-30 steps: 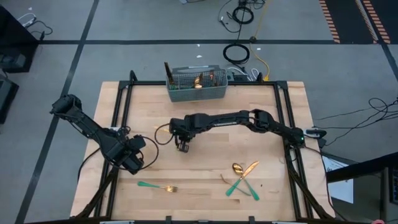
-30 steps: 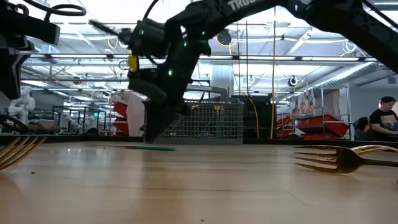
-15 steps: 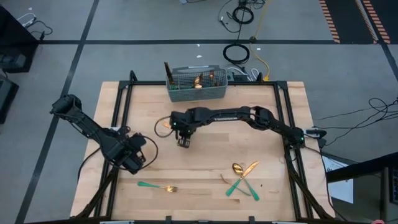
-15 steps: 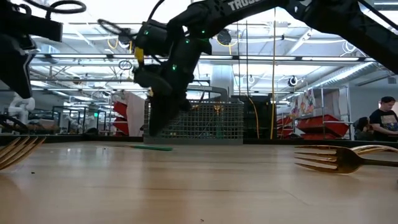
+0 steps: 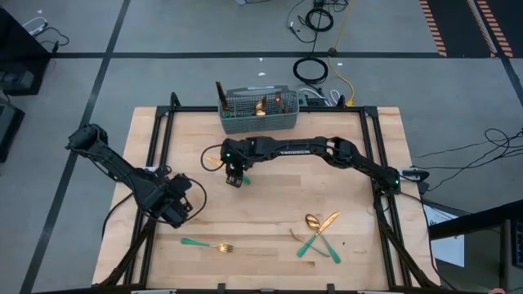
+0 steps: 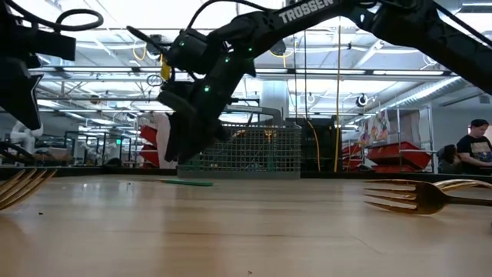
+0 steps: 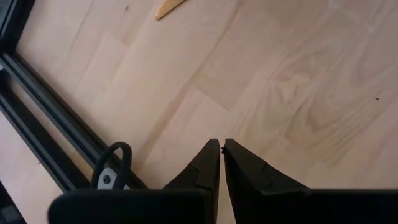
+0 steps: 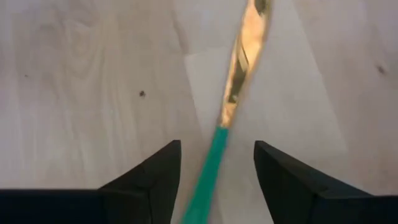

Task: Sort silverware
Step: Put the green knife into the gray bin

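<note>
My right gripper (image 5: pixel 235 179) reaches across the middle of the table and hangs open just above the wood (image 8: pixel 216 144). A knife (image 8: pixel 239 68) with a gold blade and a teal handle lies flat on the table. Its handle (image 8: pixel 208 168) runs back between the two fingers, which stand on either side of it. From above, the blade (image 5: pixel 214 158) shows to the left of the gripper. My left gripper (image 5: pixel 176 212) waits shut over bare wood (image 7: pixel 219 144) near the table's left edge. More silverware lies near the front edge: a fork (image 5: pixel 208 246) and a crossed heap (image 5: pixel 319 233).
The grey wire-mesh caddy (image 5: pixel 260 113) stands at the far edge with a few gold pieces in it, just beyond my right gripper. Black frame rails (image 5: pixel 159 155) run along the table's sides. In the low view two forks (image 6: pixel 415 196) (image 6: pixel 23 185) lie close to the camera.
My right gripper has moved toward the table's far edge, nearer the caddy, and a little to the left, staying just above the wood. The silverware near the front edge has kept its place.
</note>
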`<control>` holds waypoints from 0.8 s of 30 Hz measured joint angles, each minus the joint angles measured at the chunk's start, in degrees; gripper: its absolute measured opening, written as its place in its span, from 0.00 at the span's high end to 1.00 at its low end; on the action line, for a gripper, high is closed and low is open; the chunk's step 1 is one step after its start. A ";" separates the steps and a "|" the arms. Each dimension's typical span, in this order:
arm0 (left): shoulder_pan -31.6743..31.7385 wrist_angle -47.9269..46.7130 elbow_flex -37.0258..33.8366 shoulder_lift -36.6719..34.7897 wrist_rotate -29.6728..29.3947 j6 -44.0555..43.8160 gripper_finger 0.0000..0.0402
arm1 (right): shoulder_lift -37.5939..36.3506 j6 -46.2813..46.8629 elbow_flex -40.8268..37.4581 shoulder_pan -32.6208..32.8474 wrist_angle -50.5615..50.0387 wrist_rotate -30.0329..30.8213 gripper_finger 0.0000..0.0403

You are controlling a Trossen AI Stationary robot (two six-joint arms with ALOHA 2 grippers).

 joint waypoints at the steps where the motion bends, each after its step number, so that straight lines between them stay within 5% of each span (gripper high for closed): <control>1: 0.00 -0.03 0.00 0.00 0.00 0.02 0.92 | 0.26 0.06 0.01 0.02 1.15 -0.01 0.52; 12: 0.00 -0.14 0.00 -0.04 -0.22 0.06 0.92 | 4.45 0.52 0.44 -0.20 -1.47 0.64 0.58; 20: 0.00 -0.26 -0.02 -0.04 -0.54 0.08 0.92 | 4.62 0.06 0.60 1.10 -14.82 1.42 0.95; 24: 0.02 -0.24 -0.02 -0.04 -0.69 0.09 0.92 | 4.45 0.56 0.60 2.44 -22.73 1.04 0.97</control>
